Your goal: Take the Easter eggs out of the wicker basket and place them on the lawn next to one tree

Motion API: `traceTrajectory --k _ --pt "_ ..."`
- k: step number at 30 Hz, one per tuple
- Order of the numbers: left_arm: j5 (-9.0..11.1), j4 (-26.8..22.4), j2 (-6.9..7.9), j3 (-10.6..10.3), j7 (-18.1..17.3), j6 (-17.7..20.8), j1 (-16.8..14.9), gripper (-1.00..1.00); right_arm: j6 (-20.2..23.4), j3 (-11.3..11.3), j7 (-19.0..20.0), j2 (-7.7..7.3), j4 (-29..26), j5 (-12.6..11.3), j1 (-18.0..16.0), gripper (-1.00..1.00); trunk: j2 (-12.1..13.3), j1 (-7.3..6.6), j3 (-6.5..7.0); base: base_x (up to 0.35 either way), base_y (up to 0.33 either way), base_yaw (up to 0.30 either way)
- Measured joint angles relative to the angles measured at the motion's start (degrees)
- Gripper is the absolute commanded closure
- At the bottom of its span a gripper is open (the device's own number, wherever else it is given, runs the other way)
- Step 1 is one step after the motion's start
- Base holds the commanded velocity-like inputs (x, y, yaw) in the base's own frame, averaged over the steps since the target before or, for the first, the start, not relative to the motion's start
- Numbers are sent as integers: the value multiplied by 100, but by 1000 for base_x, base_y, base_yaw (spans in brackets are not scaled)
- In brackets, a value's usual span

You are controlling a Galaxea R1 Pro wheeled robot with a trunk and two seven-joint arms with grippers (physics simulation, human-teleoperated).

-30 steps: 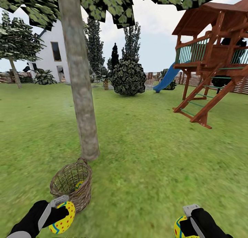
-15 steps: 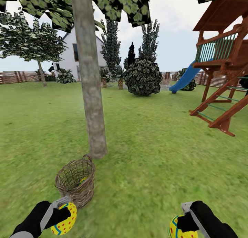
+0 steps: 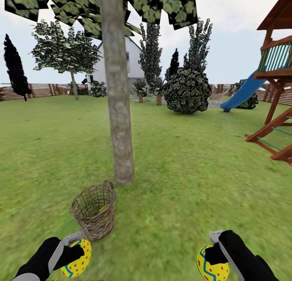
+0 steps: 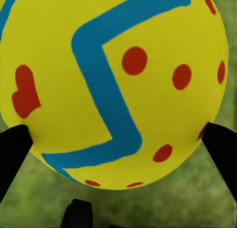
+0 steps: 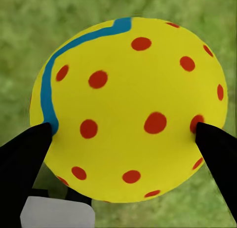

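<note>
The brown wicker basket [image 3: 94, 212] stands on the lawn [image 3: 182, 171] just in front of the tree [image 3: 119, 110] trunk, and a bit of a yellow Easter egg [image 3: 102, 208] peeks through its weave. At the head view's lower left, my left gripper [image 3: 75, 252] is shut on a yellow Easter egg [image 3: 77, 260] with a blue zigzag and red dots, which looms large in the left wrist view [image 4: 113, 84]. My right gripper [image 3: 213, 254] at the lower right is shut on another egg [image 3: 211, 266], seen close in the right wrist view [image 5: 128, 109] above grass.
A wooden play tower [image 3: 278, 90] with a blue slide [image 3: 241, 95] stands at the right. A round dark bush [image 3: 187, 90], cypresses, a white house [image 3: 132, 65], a smaller tree [image 3: 65, 53] and a fence [image 3: 40, 90] lie far behind. Open grass spreads right of the trunk.
The whole view has swung left: trunk, basket and play tower shifted right in the picture. Both grippers still hold their eggs at the lower edge.
</note>
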Motion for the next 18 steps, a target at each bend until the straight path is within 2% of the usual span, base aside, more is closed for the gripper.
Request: traceTrajectory --k 18 --pt "-1 29 -25 0 0 0 3 100 2 50 -14 33 59 49 6 100 0 0 0 85 -330 288"
